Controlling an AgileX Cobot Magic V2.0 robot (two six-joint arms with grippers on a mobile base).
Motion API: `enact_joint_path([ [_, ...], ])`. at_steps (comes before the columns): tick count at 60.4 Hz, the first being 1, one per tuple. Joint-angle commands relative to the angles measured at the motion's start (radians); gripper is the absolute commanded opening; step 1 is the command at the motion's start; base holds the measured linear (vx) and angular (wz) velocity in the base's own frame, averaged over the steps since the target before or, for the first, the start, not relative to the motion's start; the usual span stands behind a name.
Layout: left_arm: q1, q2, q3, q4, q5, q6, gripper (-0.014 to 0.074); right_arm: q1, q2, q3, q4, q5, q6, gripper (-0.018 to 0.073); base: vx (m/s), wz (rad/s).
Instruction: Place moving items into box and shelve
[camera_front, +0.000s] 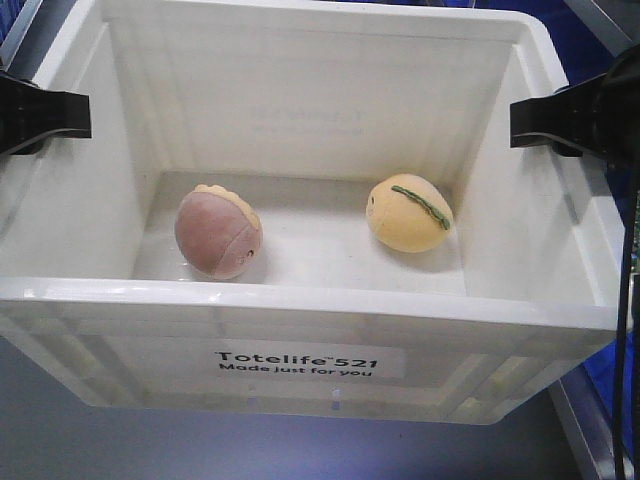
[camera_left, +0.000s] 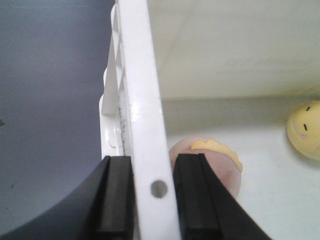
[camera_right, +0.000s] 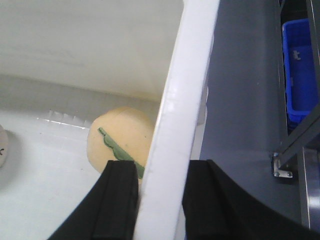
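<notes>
The box (camera_front: 300, 300) front reads "Totelife 521" over "Made just for you".

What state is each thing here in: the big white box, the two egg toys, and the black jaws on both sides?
white crate: open-topped, clamped at both side walls, both toys inside.
pinkish-brown toy: resting loose on the crate floor, left side.
pale yellow toy: resting loose on the crate floor, right side.
left gripper: jaws shut on the crate's left wall.
right gripper: jaws shut on the crate's right wall.
</notes>
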Motion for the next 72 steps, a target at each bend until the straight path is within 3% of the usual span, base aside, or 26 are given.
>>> enact_joint_path([
  [1, -0.002, -0.034, -0.043, 0.018, -0.145, -0.002, -0.0006, -0.007, -0.032, -0.040, -0.037, -0.113, -0.019, -0.0005, 0.51, 0.09],
  [72, -0.002, -0.034, -0.043, 0.018, -0.145, -0.002, -0.0006, -0.007, -0.032, -0.040, -0.039, -0.113, -0.019, -0.0005, 0.44, 0.15],
])
